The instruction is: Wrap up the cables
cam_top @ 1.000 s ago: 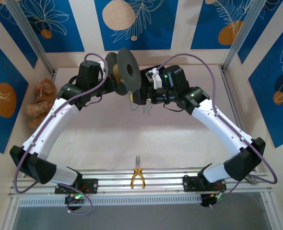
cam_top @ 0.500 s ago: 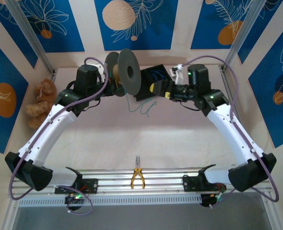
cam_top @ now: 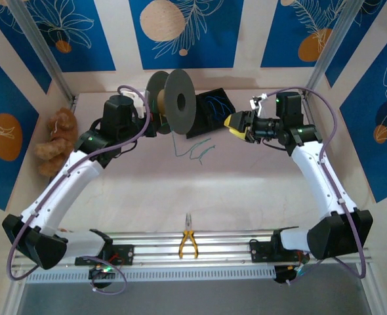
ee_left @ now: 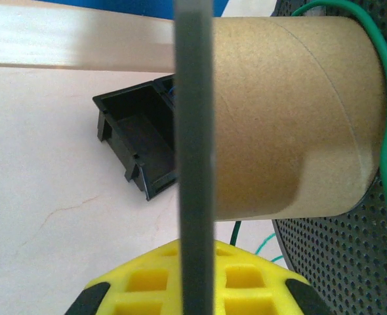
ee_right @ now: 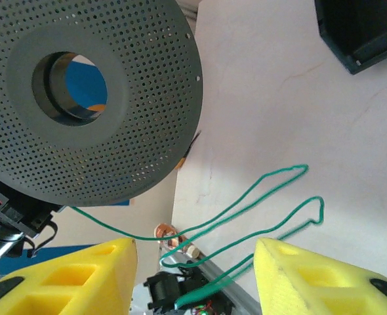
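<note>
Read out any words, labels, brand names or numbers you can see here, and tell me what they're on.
None: there is no readable text in these views. The spool, its cardboard core, the black box and the pliers carry no lettering, and the wall panels show only leaf and circle patterns.

From my remote station I see the pale pink tabletop below a thin green cable hanging in loose zigzag strands near its far middle, an open black plastic box just behind it, and a brown plush toy at the left edge.
</note>
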